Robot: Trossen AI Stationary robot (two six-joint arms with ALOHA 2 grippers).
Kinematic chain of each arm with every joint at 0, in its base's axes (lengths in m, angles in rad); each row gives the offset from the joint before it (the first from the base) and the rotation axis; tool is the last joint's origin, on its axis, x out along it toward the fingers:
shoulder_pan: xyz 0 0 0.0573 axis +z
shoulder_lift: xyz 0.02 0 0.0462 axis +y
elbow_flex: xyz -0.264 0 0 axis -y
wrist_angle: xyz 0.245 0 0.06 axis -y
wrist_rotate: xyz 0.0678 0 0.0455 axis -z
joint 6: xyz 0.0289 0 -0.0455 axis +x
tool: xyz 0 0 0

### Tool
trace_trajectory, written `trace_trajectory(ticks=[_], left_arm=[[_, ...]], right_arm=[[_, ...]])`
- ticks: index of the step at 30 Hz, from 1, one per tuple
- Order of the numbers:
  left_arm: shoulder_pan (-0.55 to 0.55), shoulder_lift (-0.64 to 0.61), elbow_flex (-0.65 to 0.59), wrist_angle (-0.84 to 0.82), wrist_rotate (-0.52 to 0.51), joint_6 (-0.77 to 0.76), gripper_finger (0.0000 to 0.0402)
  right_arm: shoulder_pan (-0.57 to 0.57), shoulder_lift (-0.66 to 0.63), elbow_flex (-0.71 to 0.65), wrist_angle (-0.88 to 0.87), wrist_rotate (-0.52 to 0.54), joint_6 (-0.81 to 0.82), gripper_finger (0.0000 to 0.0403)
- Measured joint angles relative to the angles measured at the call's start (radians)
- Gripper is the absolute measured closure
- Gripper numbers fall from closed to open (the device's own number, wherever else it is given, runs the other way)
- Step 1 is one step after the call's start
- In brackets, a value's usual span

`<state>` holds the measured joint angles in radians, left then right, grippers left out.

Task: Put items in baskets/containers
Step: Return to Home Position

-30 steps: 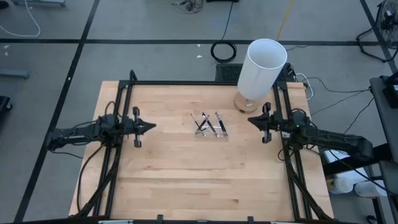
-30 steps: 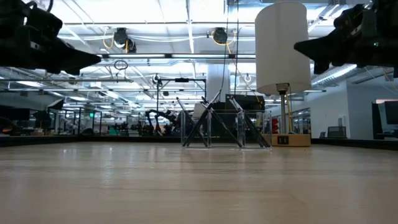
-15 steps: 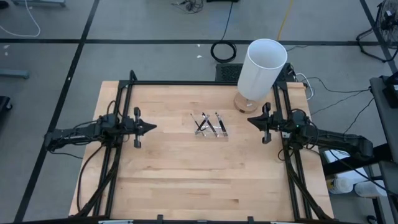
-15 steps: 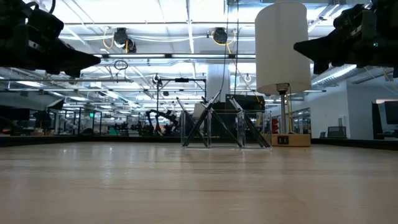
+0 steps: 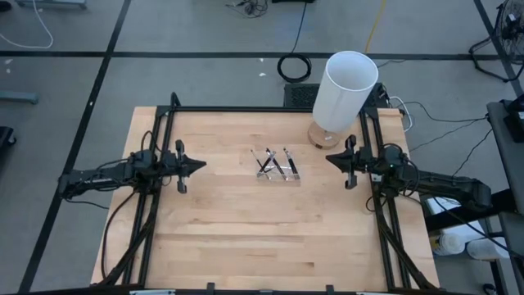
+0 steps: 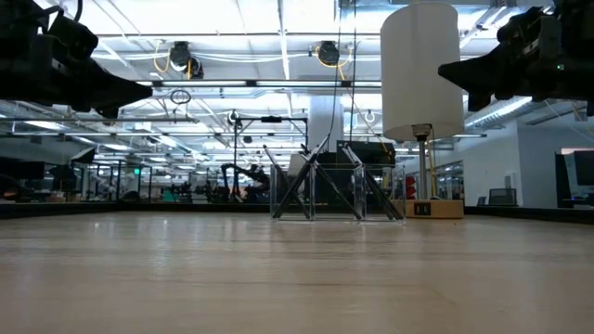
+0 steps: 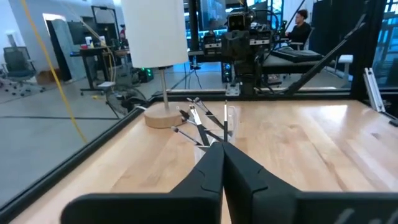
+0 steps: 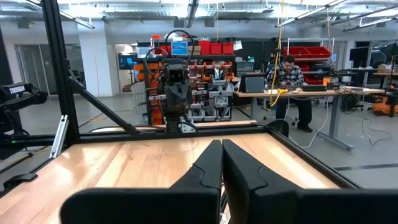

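Left gripper (image 5: pixel 201 165): fingers pressed together, holding nothing, above the table's left side, pointing inward.
Right gripper (image 5: pixel 329 157): likewise clenched and empty, above the right side, facing the left one.
Table (image 5: pixel 246 238): pale wood, black-framed.
White cylinder (image 5: pixel 344 88): on a round wooden base (image 5: pixel 319 137), far right, just beside the right gripper.
Tray (image 5: pixel 279 177): clear, between the two grippers, well apart from each, nearer the right.
Sticks (image 5: pixel 267 161): dark, in the tray.

High view gives the sticks as short crossed strokes. Low view shows them leaning crosswise against the tray (image 6: pixel 334 199) walls. Left wrist view places them ahead of its own closed fingertips (image 7: pixel 214 155).
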<state>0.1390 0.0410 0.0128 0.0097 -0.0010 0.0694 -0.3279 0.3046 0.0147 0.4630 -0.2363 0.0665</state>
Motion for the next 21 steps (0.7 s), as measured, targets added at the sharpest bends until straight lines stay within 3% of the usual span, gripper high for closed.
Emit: trace_trajectory(ticks=[11, 21], left_arm=[[0.0, 0.0, -0.002, 0.049, -0.003, 0.003, 0.0347], [0.0, 0.0, -0.002, 0.051, -0.003, 0.004, 0.0339]], right_arm=[[0.0, 0.0, -0.001, 0.003, 0.0, 0.0, 0.0403], [0.0, 0.0, -0.001, 0.003, -0.001, 0.0, 0.0403]])
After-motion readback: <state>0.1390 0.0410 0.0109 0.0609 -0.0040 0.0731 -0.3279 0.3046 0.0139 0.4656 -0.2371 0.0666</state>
